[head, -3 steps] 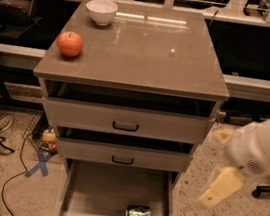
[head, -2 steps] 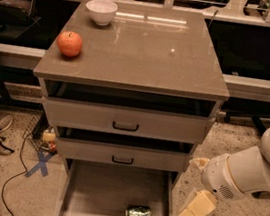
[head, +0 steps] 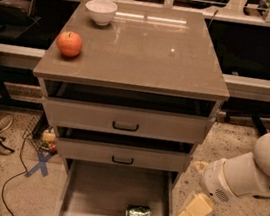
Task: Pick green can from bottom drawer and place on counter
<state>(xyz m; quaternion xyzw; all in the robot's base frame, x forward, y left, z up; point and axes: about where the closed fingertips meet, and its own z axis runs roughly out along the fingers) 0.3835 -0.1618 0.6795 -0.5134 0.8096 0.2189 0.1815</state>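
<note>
The green can (head: 138,214) lies on its side near the front of the bottom drawer (head: 97,190), which is pulled fully out at floor level. The counter (head: 148,51) is the glossy grey-brown top of the cabinet. My gripper (head: 196,188) hangs low to the right of the drawer, outside its right wall and apart from the can. Its cream fingers (head: 193,210) stand spread and hold nothing. The white arm (head: 251,173) reaches in from the right edge.
A red-orange apple (head: 69,43) and a white bowl (head: 100,11) sit on the counter's left side. Two upper drawers with dark handles (head: 125,126) stand slightly ajar. A long bench (head: 259,88) runs behind. Cables and a blue tape cross (head: 41,162) lie on the floor at left.
My arm and gripper have come down and leftward, from beside the middle drawer to just right of the bottom drawer. The can, apple and bowl have not moved.
</note>
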